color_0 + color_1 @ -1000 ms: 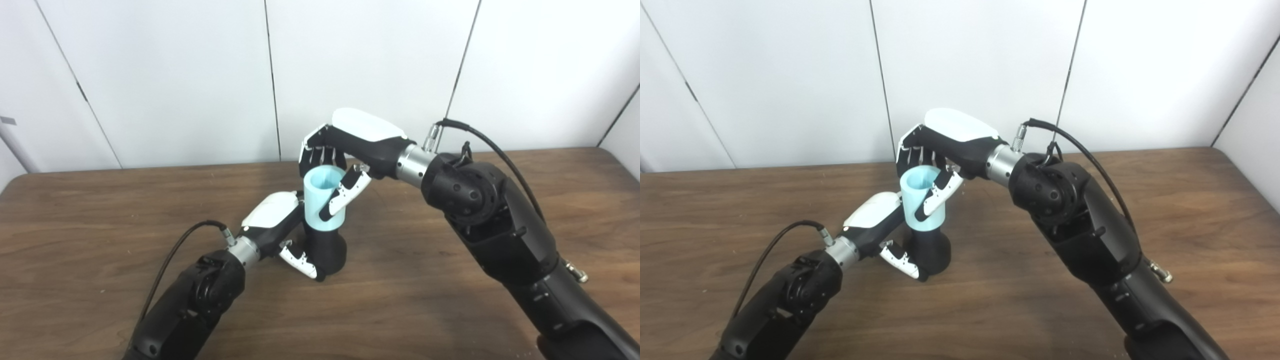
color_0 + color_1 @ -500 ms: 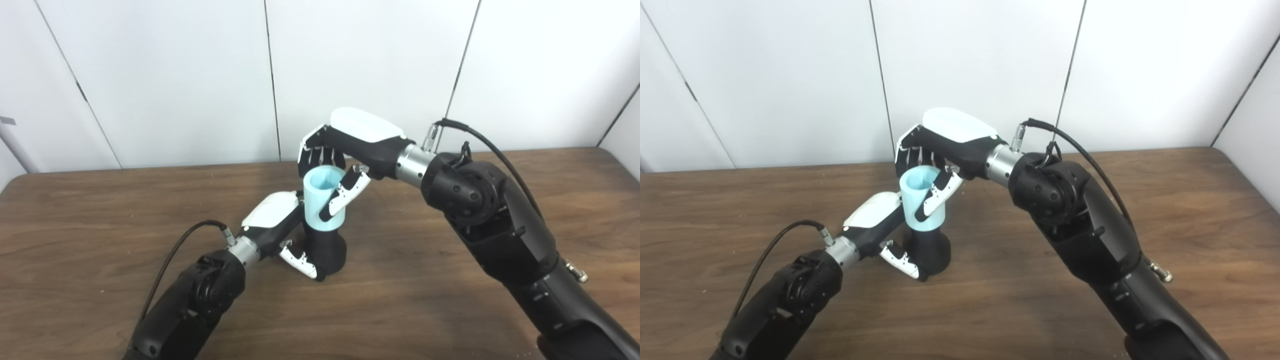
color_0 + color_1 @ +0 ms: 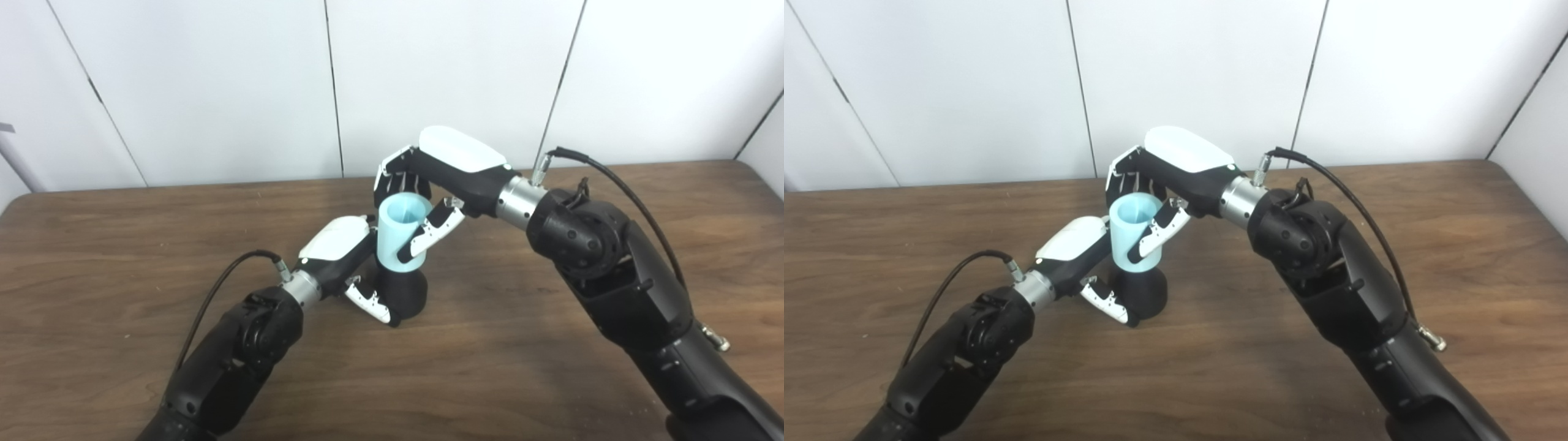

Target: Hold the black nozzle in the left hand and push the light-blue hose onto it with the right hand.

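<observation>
The black nozzle stands upright on the wooden table, flared base down. My left hand is shut around its lower part from the left, thumb across the front. The light-blue hose, a short wide tube with an open top, sits on the nozzle's upper end and tilts slightly left. My right hand reaches over from the right and is shut on the hose, fingers behind its rim and thumb on its front. The joint between hose and nozzle is partly hidden by both hands. The hose also shows in the right eye view.
White wall panels stand just behind the table's far edge. A black cable loops from my left wrist and another from my right wrist. The table's right edge lies near the picture's far right.
The whole picture has shifted, so the camera has moved. Both hands keep their grips; hose and nozzle stand together as before.
</observation>
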You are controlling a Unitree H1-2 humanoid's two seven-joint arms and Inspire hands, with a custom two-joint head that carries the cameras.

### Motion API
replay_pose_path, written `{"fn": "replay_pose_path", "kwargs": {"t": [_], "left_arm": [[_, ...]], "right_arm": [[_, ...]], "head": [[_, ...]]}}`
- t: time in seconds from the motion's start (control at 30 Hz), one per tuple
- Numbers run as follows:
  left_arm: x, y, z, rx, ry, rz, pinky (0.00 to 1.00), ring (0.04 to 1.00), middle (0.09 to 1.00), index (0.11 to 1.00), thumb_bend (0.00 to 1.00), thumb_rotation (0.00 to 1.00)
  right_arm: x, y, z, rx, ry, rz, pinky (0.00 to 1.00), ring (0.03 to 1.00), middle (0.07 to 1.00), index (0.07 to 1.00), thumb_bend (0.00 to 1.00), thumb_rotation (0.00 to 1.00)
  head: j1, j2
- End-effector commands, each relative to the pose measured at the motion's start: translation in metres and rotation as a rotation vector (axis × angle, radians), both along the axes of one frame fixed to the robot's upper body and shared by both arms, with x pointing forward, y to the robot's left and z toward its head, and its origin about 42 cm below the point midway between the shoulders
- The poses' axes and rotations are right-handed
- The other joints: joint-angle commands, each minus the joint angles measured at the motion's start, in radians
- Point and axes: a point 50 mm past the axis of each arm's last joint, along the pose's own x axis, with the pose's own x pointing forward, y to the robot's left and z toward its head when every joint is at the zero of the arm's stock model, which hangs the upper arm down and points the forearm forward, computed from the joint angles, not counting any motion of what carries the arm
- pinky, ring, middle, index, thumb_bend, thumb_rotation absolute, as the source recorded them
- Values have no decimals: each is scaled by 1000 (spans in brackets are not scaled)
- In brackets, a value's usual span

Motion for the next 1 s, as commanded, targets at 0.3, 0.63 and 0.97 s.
{"fn": "replay_pose_path", "kwargs": {"t": [0.3,0.63,0.97], "left_arm": [[-3,0,-7,44,32,-11,1000,625,462,498,526,0],[-3,0,-10,43,36,-10,1000,625,459,500,526,0],[-2,-1,-11,47,37,-13,1000,622,453,501,525,0]], "right_arm": [[-6,-3,-18,-30,56,-2,363,426,479,533,499,0],[-11,-3,14,-55,-117,-12,473,717,822,801,894,103],[-10,-12,27,-49,-228,-73,738,908,974,928,943,213]], "head": [[-3,2],[-6,-5],[-7,-14]]}}
